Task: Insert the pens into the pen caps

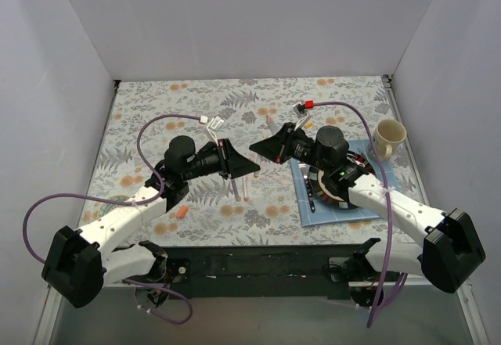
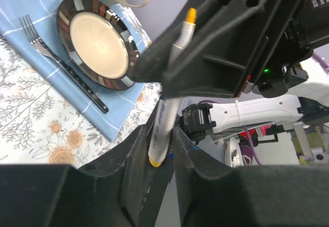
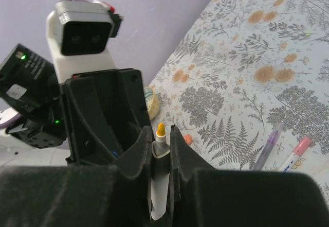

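Orange-tipped pen (image 3: 160, 152) clamped snug in right gripper (image 3: 161, 134); jaws of left gripper (image 2: 160, 137) flank its other end, whether gripping cannot be told; both meet above the surface (image 1: 156, 95).

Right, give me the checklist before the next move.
1. Right gripper shut on the orange-tipped pen: ok.
2. Left gripper loose from that pen: cannot tell, its fingers flank it closely.
3. Pen's orange tip bare: ok.
4. Orange cap lying free on the tablecloth: ok.
5. Purple pen and pink-ended pen lying apart from both grippers: ok.
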You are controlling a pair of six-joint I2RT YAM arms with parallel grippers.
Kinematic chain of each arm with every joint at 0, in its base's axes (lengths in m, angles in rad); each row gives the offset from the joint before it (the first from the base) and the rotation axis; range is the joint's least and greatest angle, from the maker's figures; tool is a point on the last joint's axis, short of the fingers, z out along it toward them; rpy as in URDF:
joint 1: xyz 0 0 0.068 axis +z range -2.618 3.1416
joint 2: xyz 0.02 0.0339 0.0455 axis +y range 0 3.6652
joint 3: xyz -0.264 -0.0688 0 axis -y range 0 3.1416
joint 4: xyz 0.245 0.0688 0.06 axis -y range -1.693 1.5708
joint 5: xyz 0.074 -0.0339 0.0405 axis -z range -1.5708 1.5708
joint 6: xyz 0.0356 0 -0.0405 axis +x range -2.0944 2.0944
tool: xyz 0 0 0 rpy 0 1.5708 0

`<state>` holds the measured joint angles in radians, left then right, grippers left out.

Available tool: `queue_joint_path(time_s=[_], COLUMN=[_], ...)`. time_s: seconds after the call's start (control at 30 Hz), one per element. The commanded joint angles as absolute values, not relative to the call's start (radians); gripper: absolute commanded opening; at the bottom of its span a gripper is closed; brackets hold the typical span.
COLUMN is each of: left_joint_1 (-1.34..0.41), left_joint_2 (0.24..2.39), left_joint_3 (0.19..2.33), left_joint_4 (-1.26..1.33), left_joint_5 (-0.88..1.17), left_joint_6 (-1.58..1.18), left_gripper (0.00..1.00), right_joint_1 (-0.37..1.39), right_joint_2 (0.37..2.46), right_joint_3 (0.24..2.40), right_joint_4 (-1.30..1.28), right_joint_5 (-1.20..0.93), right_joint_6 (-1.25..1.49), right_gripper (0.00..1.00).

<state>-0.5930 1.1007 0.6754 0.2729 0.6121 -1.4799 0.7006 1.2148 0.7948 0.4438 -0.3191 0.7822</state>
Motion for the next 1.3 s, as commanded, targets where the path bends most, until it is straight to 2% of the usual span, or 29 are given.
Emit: queue_joint_path(time_s=[0.0, 0.13, 0.23, 0.43, 0.5, 0.57, 0.67, 0.7, 0.73, 0.77, 0.87, 0.9, 1.0, 1.17, 1.27], left_joint_1=[-0.6, -0.604, -0.604, -0.614, -0.62, -0.62, -0.62, -0.62, -0.62, -0.614, -0.574, -0.56, -0.502, -0.472, -0.472], left_joint_2=[1.138, 1.186, 1.212, 1.267, 1.275, 1.279, 1.267, 1.258, 1.25, 1.24, 1.181, 1.151, 1.089, 1.017, 0.945], left_joint_3=[0.673, 0.701, 0.706, 0.716, 0.721, 0.722, 0.719, 0.73, 0.736, 0.747, 0.794, 0.804, 0.839, 0.827, 0.746], left_joint_4=[0.374, 0.435, 0.48, 0.586, 0.589, 0.586, 0.56, 0.502, 0.464, 0.427, 0.241, 0.168, 0.077, 0.006, 0.047], left_joint_5=[0.686, 0.719, 0.75, 0.822, 0.827, 0.828, 0.789, 0.763, 0.737, 0.671, 0.57, 0.542, 0.489, 0.405, 0.357], left_joint_6=[-1.519, -1.529, -1.542, -1.598, -1.594, -1.586, -1.563, -1.549, -1.498, -1.47, -1.362, -1.335, -1.257, -1.086, -1.072], left_gripper=[0.3, 0.32, 0.27, 0.26, 0.16, 0.01, 0.0, 0.0, 0.0, 0.0, 0.0, 0.0, 0.0, 0.0, 0.0], right_joint_1=[0.707, 0.71, 0.71, 0.715, 0.713, 0.715, 0.715, 0.715, 0.715, 0.713, 0.713, 0.713, 0.709, 0.641, 0.527], right_joint_2=[1.151, 1.112, 1.091, 1.092, 1.098, 1.111, 1.123, 1.121, 1.115, 1.088, 1.034, 1.023, 1.015, 1.097, 1.212], right_joint_3=[0.758, 0.724, 0.716, 0.686, 0.684, 0.687, 0.713, 0.733, 0.744, 0.755, 0.837, 0.862, 0.948, 1.003, 1.058], right_joint_4=[0.644, 0.664, 0.657, 0.684, 0.687, 0.68, 0.642, 0.612, 0.567, 0.522, 0.303, 0.178, 0.014, -0.084, -0.15], right_joint_5=[-0.371, -0.382, -0.374, -0.373, -0.371, -0.379, -0.405, -0.406, -0.37, -0.341, -0.189, -0.104, 0.085, 0.34, 0.442], right_joint_6=[0.785, 0.799, 0.793, 0.811, 0.81, 0.805, 0.789, 0.779, 0.77, 0.729, 0.68, 0.646, 0.556, 0.368, 0.392], right_gripper=[0.01, 0.01, 0.01, 0.01, 0.01, 0.01, 0.02, 0.24, 0.39, 0.59, 0.75, 0.77, 0.79, 0.77, 0.75])
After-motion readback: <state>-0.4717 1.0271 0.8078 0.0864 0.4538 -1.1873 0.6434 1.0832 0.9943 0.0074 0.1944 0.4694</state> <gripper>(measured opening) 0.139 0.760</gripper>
